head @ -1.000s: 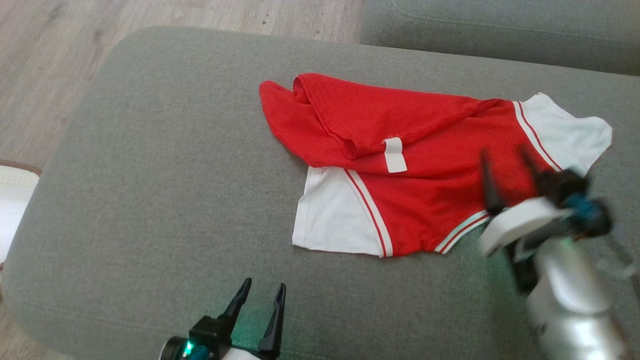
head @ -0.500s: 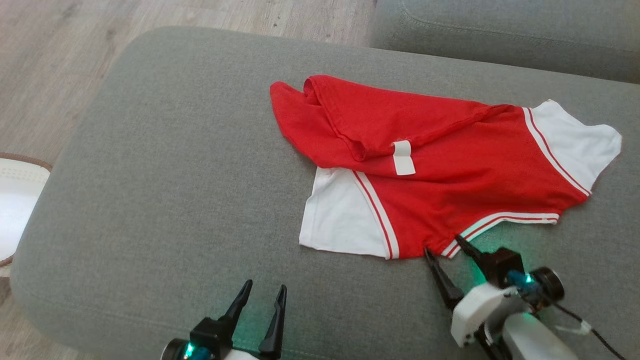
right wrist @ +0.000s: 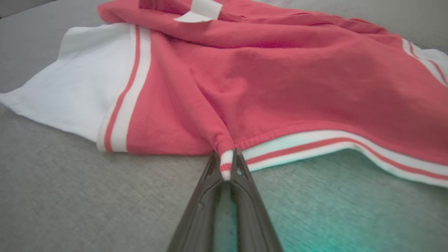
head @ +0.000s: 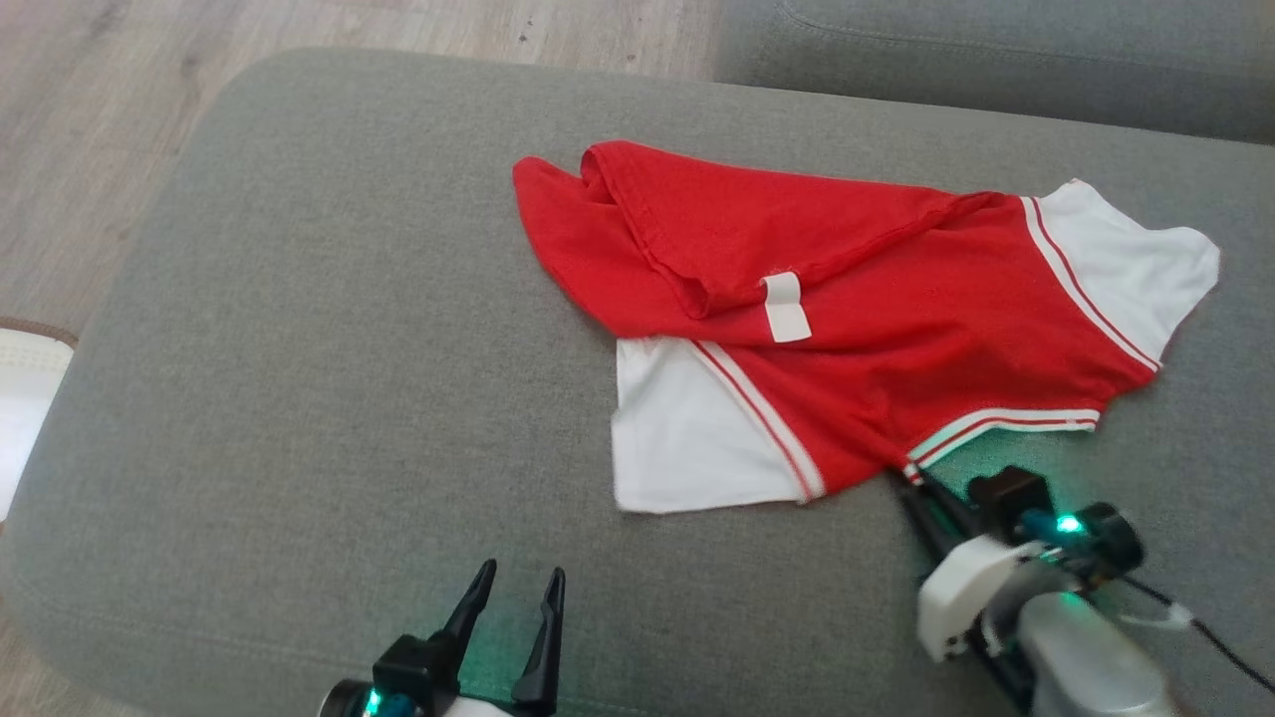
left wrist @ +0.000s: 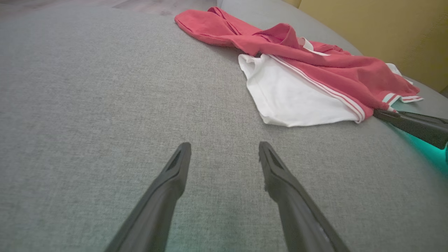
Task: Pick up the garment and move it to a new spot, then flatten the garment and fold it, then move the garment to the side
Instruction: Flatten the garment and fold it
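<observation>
1. Garment [head: 847, 299] lies crumpled on grey sofa cushion [head: 299, 349], right of centre.
2. Right hand [right wrist: 226, 164] clamped on striped hem [right wrist: 315, 141] at its near corner; bite looks thin.
3. Left hand [head: 523, 570] apart, empty, low by cushion's front edge.
4. Judgement: lift slowly, watch hem for slipping.

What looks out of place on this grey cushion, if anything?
The red-and-white garment lies askew, its upper part folded over itself, exposing a white label. The right hand pinches the striped hem, puckering the cloth there. Nothing looks torn or spilled.
</observation>
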